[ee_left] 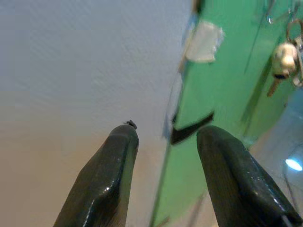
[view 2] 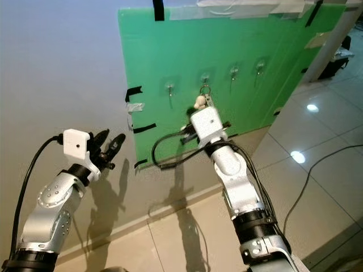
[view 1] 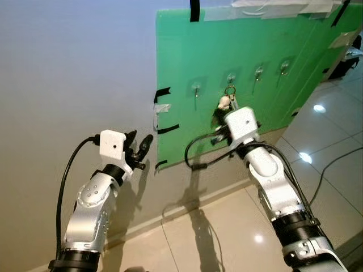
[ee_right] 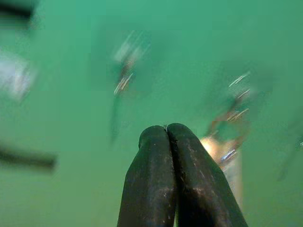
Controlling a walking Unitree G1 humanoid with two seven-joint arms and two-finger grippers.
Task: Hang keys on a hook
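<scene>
A green board [view 1: 266,45] on the wall carries a row of small metal hooks. A key ring with a pale round charm [view 1: 224,102] hangs at the second hook from the left [view 1: 231,77]. My right gripper [ee_right: 165,130] is just below and in front of the keys [ee_right: 226,150]. Its fingers are shut with nothing between them, and the keys lie beside them. My left gripper [view 1: 142,148] is raised near the bare wall left of the board. It is open and holds nothing. The keys [ee_left: 285,57] also show in the left wrist view.
Black tape strips [view 1: 161,93] hold the board's left edge to the wall. Other hooks [view 1: 195,88] [view 1: 258,72] [view 1: 285,67] hang bare. A black cable [view 1: 195,156] loops from the right wrist. Glossy tiled floor [view 1: 334,130] lies to the right, with a cable across it.
</scene>
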